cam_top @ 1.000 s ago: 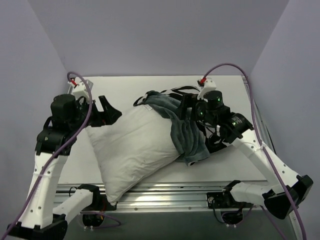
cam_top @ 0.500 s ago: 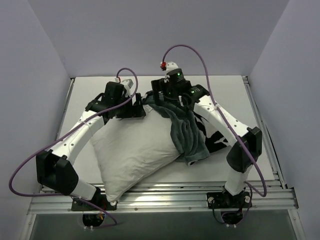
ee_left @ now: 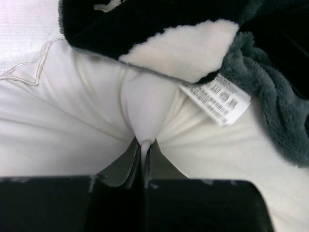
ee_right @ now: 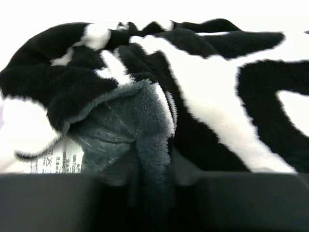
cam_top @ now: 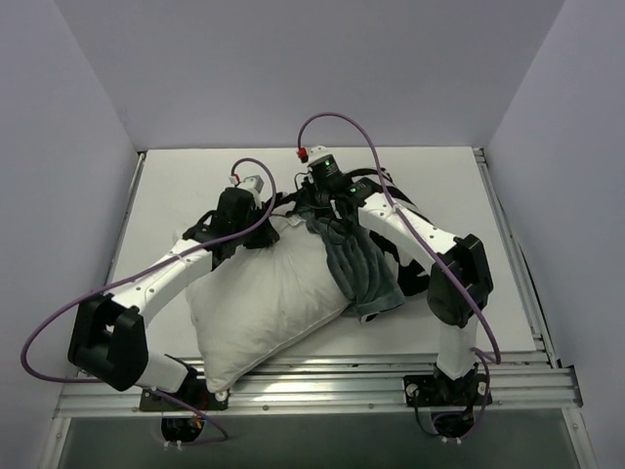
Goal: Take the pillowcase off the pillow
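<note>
Tightly: left tool [ee_left: 143, 145] — pillow [ee_left: 63, 121]; right tool [ee_right: 152, 164] — pillowcase [ee_right: 212, 96].

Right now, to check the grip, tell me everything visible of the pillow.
The pillow is plump, white, smooth-fabric, lying diagonally on the table, its near corner over the front edge. A printed tag lies at its far end, where the pillowcase drapes over it. The left tool is shut on a pinched fold.

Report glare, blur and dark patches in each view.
Top external: even light, sharp, glare on the metal rail. Left wrist: the pillow bright, its tag in focus, left gripper dark. Right wrist: background blown white, the pillowcase soft, right gripper black.
</note>
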Available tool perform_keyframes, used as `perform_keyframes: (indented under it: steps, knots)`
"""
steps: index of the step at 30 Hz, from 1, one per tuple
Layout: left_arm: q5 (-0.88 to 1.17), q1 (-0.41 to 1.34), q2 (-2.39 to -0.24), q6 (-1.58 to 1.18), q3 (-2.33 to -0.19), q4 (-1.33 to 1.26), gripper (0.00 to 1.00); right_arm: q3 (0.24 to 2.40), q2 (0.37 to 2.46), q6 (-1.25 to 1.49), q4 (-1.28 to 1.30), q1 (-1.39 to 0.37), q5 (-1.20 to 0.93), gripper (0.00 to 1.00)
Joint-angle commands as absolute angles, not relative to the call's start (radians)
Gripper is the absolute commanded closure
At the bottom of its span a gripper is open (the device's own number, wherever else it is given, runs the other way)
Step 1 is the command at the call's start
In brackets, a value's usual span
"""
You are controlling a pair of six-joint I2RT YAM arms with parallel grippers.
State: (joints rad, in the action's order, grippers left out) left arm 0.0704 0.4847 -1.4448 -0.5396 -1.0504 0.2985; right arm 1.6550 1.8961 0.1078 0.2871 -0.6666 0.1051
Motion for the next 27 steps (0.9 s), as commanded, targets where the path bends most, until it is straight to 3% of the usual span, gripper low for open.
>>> perform_keyframes:
  steps: [1, 11, 16, 22, 27]
  knots:
    - [-0.021, 0.505, -1.438, -0.552, -0.98, 0.399, 0.98, 1.595, 1.911, 0.118, 0.39, -0.611, 0.218, 1.0]
    - [-0.248, 0.499, -1.14, -0.482, -1.094, 0.67, 0.98, 1.678, 1.766, 0.242, 0.42, -0.318, 0.51, 1.0]
    - [-0.301, 0.451, -0.968, -0.456, -1.12, 0.779, 0.98, 1.713, 1.712, 0.319, 0.443, -0.114, 0.554, 1.0]
    - [-0.308, 0.281, -0.881, -0.394, -1.163, 0.911, 0.98, 1.726, 1.644, 0.373, 0.471, -0.008, 0.607, 1.0]
    - [-0.308, 0.157, -0.909, -0.347, -1.192, 0.904, 0.98, 1.721, 1.638, 0.377, 0.46, 0.02, 0.519, 1.0]
